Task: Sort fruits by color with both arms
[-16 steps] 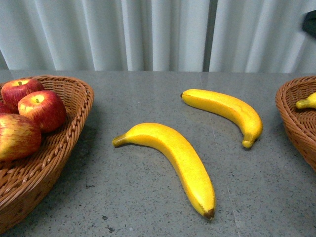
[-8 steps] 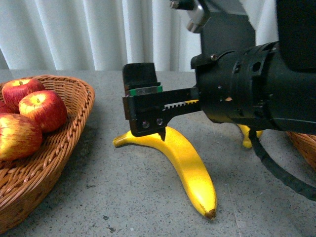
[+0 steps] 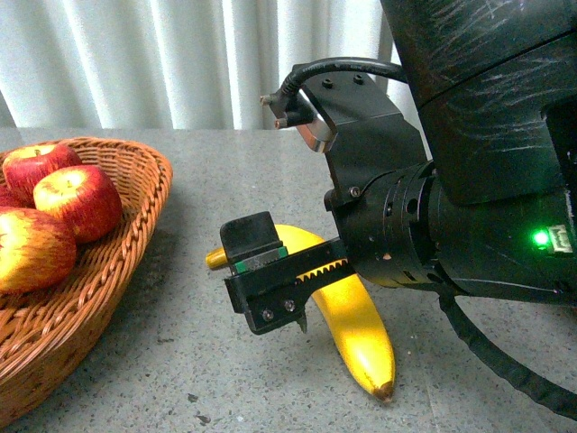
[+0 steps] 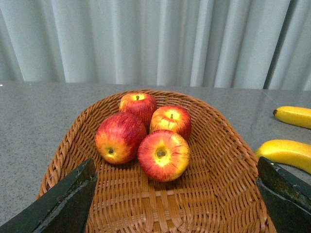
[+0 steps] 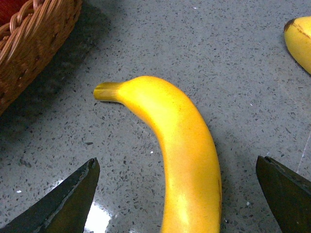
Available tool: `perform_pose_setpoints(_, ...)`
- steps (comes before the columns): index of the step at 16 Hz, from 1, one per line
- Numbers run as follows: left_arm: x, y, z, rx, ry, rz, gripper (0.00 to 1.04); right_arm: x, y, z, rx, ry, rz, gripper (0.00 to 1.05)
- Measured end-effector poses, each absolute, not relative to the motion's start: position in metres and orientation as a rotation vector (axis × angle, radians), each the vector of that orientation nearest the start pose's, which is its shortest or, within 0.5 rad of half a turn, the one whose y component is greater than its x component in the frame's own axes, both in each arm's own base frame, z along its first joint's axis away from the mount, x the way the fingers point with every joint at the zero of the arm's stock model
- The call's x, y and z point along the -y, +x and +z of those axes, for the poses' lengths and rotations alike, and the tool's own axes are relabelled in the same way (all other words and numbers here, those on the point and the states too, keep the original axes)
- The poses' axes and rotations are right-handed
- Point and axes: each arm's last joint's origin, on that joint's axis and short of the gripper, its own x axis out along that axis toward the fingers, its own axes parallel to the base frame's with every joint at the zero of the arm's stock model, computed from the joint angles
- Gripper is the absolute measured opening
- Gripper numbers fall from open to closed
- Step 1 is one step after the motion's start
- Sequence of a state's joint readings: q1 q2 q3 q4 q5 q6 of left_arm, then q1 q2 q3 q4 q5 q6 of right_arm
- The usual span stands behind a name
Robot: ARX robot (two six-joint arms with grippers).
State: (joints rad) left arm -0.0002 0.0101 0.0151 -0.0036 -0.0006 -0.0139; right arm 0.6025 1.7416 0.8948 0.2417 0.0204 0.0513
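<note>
A brown wicker basket (image 3: 135,225) sits at the counter's (image 3: 198,361) left edge, with pale curtains (image 3: 180,63) hanging behind the far edge. Four red apples lie bunched together in the basket, toward its far end: one apple at the back (image 4: 138,104), one just beside it (image 4: 170,121), a darker one on the side (image 4: 120,137) and a front one (image 4: 164,155) showing its yellow-streaked top. They touch one another. The left gripper (image 4: 176,167) hangs over the near end of this basket, its two dark fingers (image 4: 68,199) spread wide and holding nothing. Further along, near the middle of the counter, a long yellow banana (image 3: 356,325) lies flat on the speckled grey surface, its stem end pointing toward the basket and its dark tip toward the near edge. The right gripper (image 3: 279,298) is low over this banana's stem half. In the wrist view its fingers (image 5: 68,204) stand far apart — one on each side of the fruit, with bare counter between each finger and the banana, so it is spread and not pinching anything. A second banana (image 5: 299,41) lies apart from the first, toward the far right; the bulky black right arm (image 3: 487,180) — a small green light (image 3: 541,239) glowing on it — hides that one in the front view.
</note>
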Motion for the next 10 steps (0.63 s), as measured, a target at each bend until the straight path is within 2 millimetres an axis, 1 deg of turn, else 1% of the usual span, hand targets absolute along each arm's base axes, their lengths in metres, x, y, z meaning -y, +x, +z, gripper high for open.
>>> perform_pose_setpoints(4, 0.0, 0.097, 0.168, 0.001, -0.014, 0.0, 0.98, -0.198, 0.29, 0.157, -0.63, -0.18, 0.542, 0.98)
perform_pose_setpoints(10, 0.0, 0.097, 0.168, 0.001, -0.014, 0.0, 0.98, -0.197, 0.285, 0.137, -0.709, -0.257, 0.545, 0.98)
